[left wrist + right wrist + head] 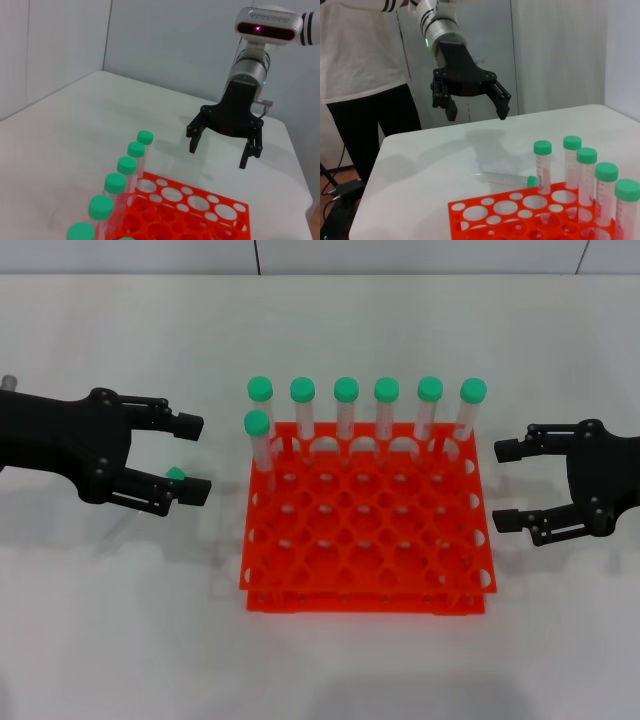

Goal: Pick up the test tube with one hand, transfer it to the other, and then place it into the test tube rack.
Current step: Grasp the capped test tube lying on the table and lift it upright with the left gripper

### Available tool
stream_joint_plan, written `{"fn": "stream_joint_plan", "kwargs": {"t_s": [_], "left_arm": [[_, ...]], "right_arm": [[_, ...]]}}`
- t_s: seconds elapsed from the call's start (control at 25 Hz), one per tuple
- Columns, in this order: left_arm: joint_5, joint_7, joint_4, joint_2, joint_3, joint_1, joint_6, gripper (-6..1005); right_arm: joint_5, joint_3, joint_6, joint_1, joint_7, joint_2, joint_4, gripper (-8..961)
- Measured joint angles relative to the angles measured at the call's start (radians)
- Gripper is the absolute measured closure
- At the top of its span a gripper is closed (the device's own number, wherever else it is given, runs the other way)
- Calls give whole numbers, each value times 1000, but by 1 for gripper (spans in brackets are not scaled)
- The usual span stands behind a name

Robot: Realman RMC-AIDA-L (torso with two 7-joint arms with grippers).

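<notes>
The test tube point(504, 178) lies flat on the worktop point(120, 620) beside the left edge of the test tube rack point(366, 540), its green cap toward the rack, directly beneath the left gripper point(190, 456). That gripper's fingers point(186, 423) are spread wide and hold nothing — in the head view only the cap peeks out beside the lower finger. To grasp well, the gripper should descend straight with one finger on each side of the tube's body, close mid-length rather than on the cap, and lift clear of the rack wall. The right gripper point(508, 485), fingers likewise spread and empty, waits beyond the rack's right edge. Seven capped tubes point(346, 405) stand upright at the rack's far side — a sweeping approach could knock them.
</notes>
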Motion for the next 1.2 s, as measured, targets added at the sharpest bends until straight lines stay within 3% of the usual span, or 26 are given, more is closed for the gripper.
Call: {"fn": "stream_joint_plan", "kwargs": {"t_s": [0.64,0.8,1.04,1.2], "left_arm": [[1,-27,9,0,1,-1,1,135],[8,-223,87,-7,12,3,11,136],[116,-616,303,-41,27,20,59,138],[226,-819,362,-39,54,0,65,139]], "right_arm": [[-3,-2,23,0,-1,2,3,116],[1,-1,25,-2,-1,2,0,117],[3,23,25,-19,-25,0,-7,117],[4,27,24,-22,-41,0,-12,117]]}}
